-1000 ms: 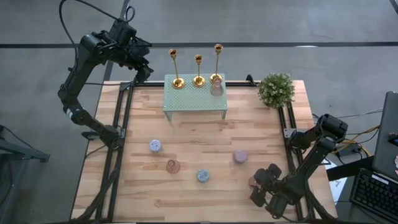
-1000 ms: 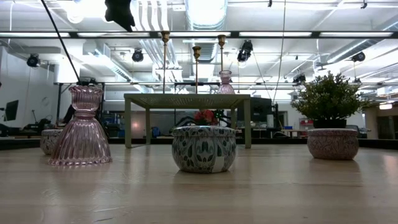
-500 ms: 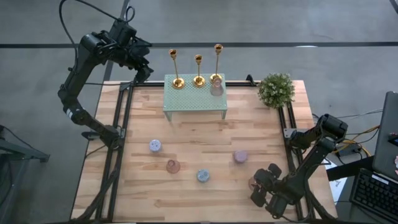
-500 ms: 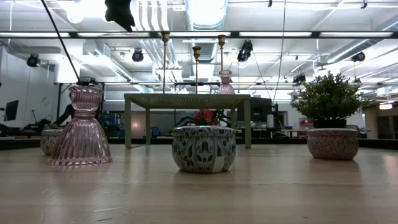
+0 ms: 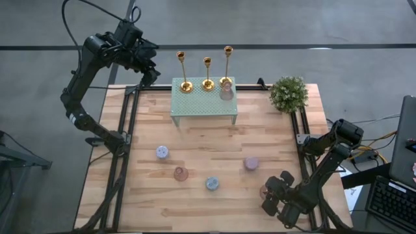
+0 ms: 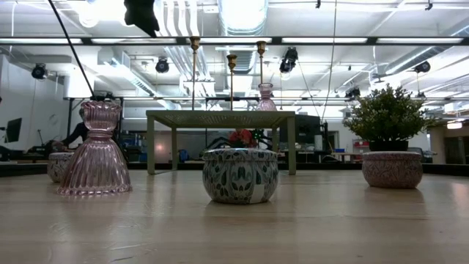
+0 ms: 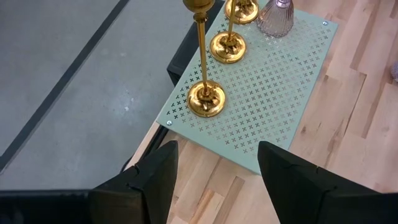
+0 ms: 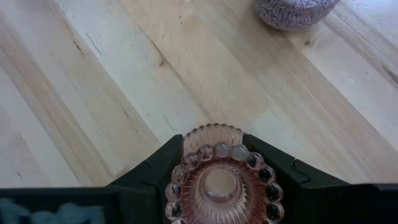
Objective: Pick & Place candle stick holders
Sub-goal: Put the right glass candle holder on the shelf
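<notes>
risk is the spread-open left gripper (image 7: 214, 171) beside the green stand (image 7: 273, 87) tipping those skinny candle stick holders (image 7: 206, 93), while right gripper (image 8: 217, 180) hugs a pink glass holder (image 8: 219, 180).

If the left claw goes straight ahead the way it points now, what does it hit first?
Most likely the nearest gold candlestick on the green perforated stand; it stands in line with the open left claw. Depth is unclear, so the stand's near edge may come first.

The left gripper (image 5: 148, 73) hangs high beyond the table's far left corner, its fingers (image 7: 155, 177) spread apart. The right gripper (image 5: 268, 195) sits low at the near right edge, fingers (image 8: 158, 171) closed around pink glass.
</notes>
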